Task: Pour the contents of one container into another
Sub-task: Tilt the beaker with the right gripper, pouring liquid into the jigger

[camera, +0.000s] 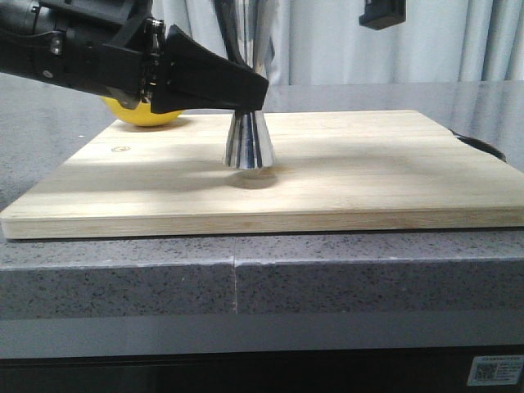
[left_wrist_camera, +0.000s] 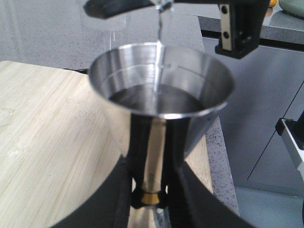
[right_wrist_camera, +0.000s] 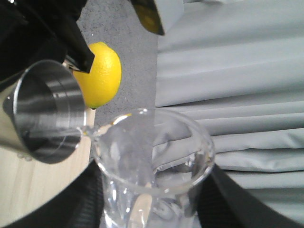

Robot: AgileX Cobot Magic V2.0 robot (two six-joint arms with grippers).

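jigger point(camera: 249, 141): upright, long axis vertical, base just above the cutting board point(camera: 368, 176) — left jaws point(left_wrist_camera: 151, 199) clamped on its gold waist, wide mouth above them holding liquid.
beaker point(right_wrist_camera: 152, 166): tipped, spout aimed at the jigger's rim — thin stream falling into the cup; right jaws point(right_wrist_camera: 149, 209) closed around its body.
lemon point(right_wrist_camera: 100, 73): behind the left jaws, on the board's far corner.
bench point(camera: 246, 278): carries the board.

From the front I lose the jigger's point(camera: 249, 141) waist behind my left gripper point(camera: 246, 92), and its upper cup runs off the top edge. The lemon point(camera: 146, 114) is mostly hidden behind that arm. My right gripper point(camera: 382, 13) is cropped, jaws unseen. The beaker's point(right_wrist_camera: 152, 164) base is cut off.
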